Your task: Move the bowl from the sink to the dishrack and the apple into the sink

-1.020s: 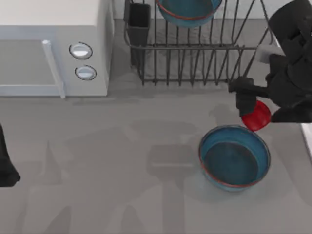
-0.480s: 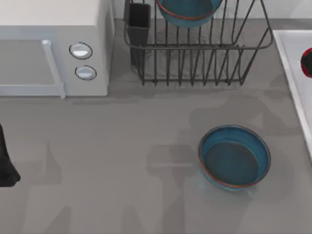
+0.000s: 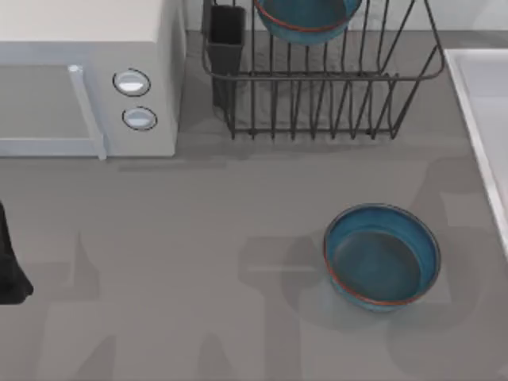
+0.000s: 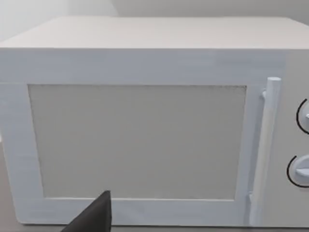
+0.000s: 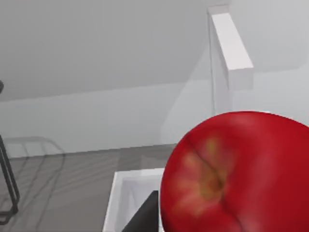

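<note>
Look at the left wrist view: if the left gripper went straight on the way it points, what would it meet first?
Most likely the microwave, on its door panel; it faces the camera squarely with nothing between, though the depth of the gap is unclear.

There were two round teal-blue glazed bowls with orange-red rims (image 3: 382, 266) (image 3: 305, 17), one glossy red apple (image 5: 239, 176), one dark grey wire dishrack (image 3: 325, 95), one white box-shaped microwave (image 3: 87, 79) and one white rectangular sink (image 3: 480, 103).

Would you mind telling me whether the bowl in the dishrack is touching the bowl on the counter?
Apart. The top view shows one bowl up in the dishrack and the other bowl on the counter, with bare grey counter between them.
</note>
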`<state>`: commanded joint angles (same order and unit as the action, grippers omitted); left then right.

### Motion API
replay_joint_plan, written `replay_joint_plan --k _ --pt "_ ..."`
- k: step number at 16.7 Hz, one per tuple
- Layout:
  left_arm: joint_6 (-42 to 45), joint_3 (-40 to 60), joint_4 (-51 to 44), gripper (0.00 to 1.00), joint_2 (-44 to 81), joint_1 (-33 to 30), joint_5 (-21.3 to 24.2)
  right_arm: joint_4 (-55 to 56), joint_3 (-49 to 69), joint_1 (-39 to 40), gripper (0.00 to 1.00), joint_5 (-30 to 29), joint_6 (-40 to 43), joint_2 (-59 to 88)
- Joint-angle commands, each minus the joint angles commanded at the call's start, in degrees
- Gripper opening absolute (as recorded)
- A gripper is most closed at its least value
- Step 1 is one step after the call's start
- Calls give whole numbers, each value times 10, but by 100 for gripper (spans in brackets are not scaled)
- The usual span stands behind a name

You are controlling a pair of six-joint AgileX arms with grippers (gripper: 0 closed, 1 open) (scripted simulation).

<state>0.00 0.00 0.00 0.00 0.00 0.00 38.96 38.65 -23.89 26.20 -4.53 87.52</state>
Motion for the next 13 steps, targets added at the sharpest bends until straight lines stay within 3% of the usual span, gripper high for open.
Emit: replay_joint_plan --k 5,13 --pt "0 0 0 100 0 0 0 122 -42 -59 0 24 33 -19" --pt "0 0 0 100 0 0 0 136 -44 -61 0 25 33 -9"
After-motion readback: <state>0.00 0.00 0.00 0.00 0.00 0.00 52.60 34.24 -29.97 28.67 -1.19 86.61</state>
